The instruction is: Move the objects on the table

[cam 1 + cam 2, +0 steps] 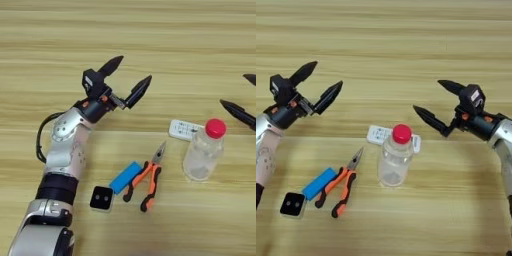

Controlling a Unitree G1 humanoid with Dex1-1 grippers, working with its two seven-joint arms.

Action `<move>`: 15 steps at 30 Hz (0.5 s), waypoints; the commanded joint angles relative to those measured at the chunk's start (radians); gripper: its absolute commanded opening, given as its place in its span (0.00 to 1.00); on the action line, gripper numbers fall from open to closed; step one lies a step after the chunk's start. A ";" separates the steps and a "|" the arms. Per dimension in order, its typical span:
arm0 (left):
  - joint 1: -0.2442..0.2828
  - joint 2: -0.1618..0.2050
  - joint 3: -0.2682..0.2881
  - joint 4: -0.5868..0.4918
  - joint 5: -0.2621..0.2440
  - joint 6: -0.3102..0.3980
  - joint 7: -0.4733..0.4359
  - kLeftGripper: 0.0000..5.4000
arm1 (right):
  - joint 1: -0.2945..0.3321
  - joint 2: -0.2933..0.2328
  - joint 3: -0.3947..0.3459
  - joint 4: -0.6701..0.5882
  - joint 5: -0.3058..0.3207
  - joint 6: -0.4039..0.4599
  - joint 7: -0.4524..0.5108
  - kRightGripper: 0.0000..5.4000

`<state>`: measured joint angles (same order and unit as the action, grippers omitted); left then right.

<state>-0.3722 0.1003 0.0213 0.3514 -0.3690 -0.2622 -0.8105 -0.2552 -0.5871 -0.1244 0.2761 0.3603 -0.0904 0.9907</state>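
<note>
A clear plastic bottle point(394, 159) with a red cap stands upright near the middle of the table point(406, 40). Just behind it lies the white remote point(376, 134), partly covered by the bottle. My right gripper point(428, 96) hovers open to the right of the bottle and a little behind it, its fingers pointing left and holding nothing. Far to the left, my left gripper point(127, 77) is also open and empty, raised above the bare wood well away from the bottle point(201, 154) and remote point(181, 129).
Orange-handled pliers point(146, 178) lie in front of the left arm, left of the bottle. Beside them are a blue block point(125, 176) and a small black box point(101, 198). The left forearm point(65, 160) stretches from the near left edge.
</note>
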 commanded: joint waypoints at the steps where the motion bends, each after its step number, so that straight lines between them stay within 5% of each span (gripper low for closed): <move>1: -0.004 0.018 -0.011 0.034 0.053 -0.016 0.025 1.00 | -0.032 -0.015 0.035 0.064 -0.032 -0.022 0.058 0.99; 10: -0.020 0.039 -0.003 0.154 0.163 -0.019 0.169 1.00 | -0.070 -0.003 0.121 0.189 -0.105 -0.054 0.150 0.99; 15: -0.040 0.038 0.012 0.195 0.175 -0.022 0.233 1.00 | -0.076 0.011 0.146 0.204 -0.107 -0.045 0.186 0.99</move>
<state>-0.3849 0.1331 0.0244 0.5287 -0.2038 -0.2812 -0.6041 -0.3092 -0.5834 0.0086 0.4721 0.2599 -0.1398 1.1567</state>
